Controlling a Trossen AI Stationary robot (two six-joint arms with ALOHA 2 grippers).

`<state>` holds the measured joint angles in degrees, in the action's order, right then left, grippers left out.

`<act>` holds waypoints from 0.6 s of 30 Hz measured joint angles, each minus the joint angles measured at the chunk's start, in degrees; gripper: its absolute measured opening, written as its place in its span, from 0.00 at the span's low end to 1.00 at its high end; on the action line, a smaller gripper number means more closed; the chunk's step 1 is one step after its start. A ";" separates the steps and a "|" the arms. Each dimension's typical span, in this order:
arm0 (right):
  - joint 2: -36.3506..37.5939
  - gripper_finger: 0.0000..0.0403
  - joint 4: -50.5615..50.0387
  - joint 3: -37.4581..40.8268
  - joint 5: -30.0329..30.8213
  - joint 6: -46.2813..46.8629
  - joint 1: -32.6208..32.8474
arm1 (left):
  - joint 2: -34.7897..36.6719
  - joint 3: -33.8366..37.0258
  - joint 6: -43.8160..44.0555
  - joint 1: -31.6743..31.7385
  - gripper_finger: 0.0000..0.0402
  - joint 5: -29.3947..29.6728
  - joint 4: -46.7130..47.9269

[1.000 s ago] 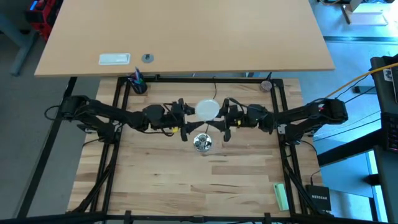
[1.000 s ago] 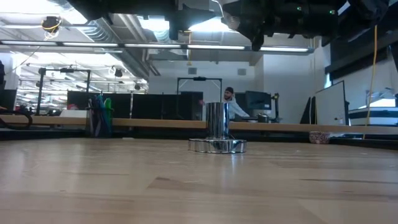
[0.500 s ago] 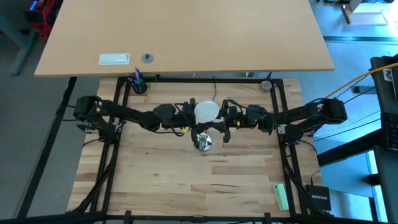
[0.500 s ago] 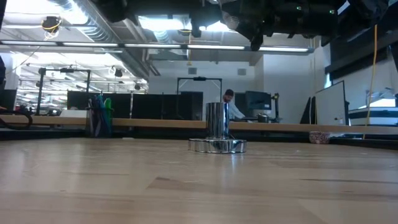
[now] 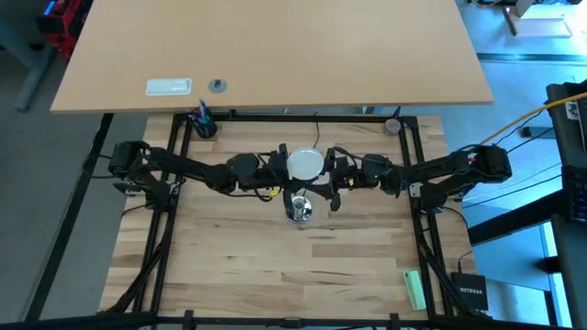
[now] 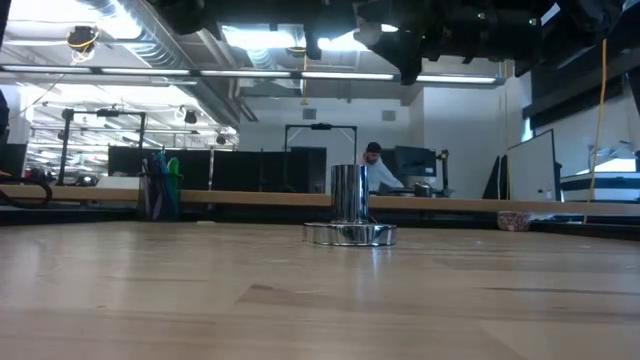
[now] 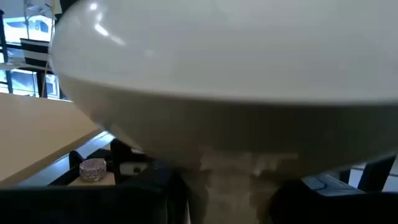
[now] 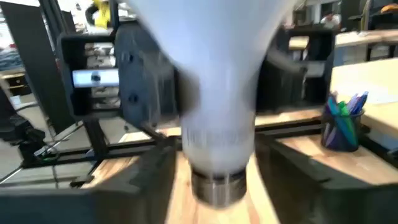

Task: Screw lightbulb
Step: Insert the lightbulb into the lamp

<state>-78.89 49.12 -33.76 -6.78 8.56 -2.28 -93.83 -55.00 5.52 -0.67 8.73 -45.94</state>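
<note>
I see the lightbulb [image 5: 305, 164] between my two pincers, the left pincer [image 5: 280, 166] closed on its neck and the right pincer [image 5: 330, 169] half open beside it, its long axis upright, screw base down, the socket [image 5: 298, 210] just below and slightly nearer to me.

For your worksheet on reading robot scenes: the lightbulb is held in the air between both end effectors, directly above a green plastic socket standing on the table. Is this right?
Not quite. The socket is shiny silver metal, not green plastic; the low view shows this clearly. The rest stands: the lightbulb is up between the left end effector and the right end effector, above the socket on the table.
</note>
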 joint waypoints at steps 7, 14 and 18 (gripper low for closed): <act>10.72 0.83 -25.26 0.00 -1.78 -1.50 0.01 | 4.36 -0.03 -0.73 -2.30 0.37 4.65 9.45; 11.61 0.85 -28.09 8.72 2.15 -0.86 4.52 | 6.71 0.23 -0.25 -10.24 0.37 20.37 19.88; 3.56 0.84 -6.59 16.69 8.99 -3.38 6.43 | 5.30 0.26 1.69 -14.56 0.37 28.41 21.59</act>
<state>-75.33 42.53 -17.07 2.21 5.18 4.16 -88.53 -54.74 7.21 -15.23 37.14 -24.35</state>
